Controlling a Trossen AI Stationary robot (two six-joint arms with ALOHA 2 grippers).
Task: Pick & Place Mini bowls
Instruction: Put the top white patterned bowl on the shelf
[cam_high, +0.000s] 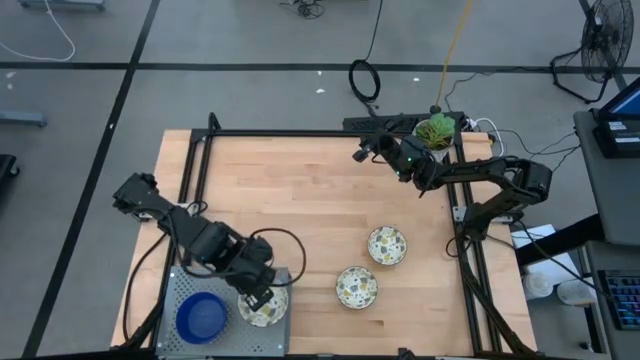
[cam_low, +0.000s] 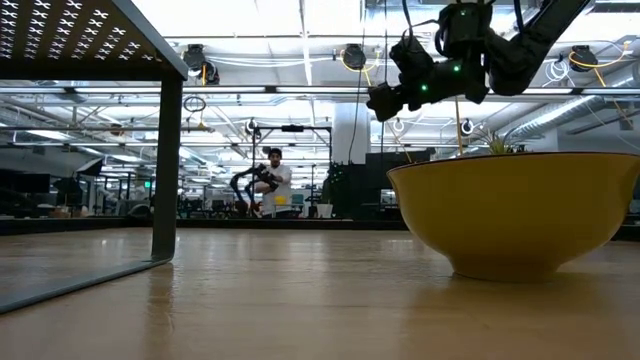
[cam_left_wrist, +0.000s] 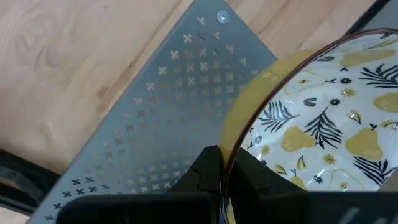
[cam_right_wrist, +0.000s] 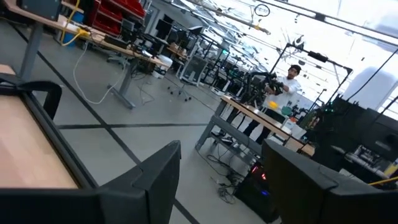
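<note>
Left gripper (cam_left_wrist: 222, 171) pinching patterned bowl (cam_high: 264, 306) by its thin rim over grey tray (cam_high: 190, 285); likely stiff, glazed-slick, chippable.

On the pale wood tabletop (cam_high: 310, 220), a grey perforated tray (cam_high: 180, 290) carries a deep blue bowl (cam_high: 201, 316) and the left gripper holds above the tray a cream bowl (cam_left_wrist: 336, 124) patterned with yellow pears and dark leaves, yellow outside, while two more cream patterned bowls (cam_high: 387, 245) (cam_high: 356, 288) match it.
</note>
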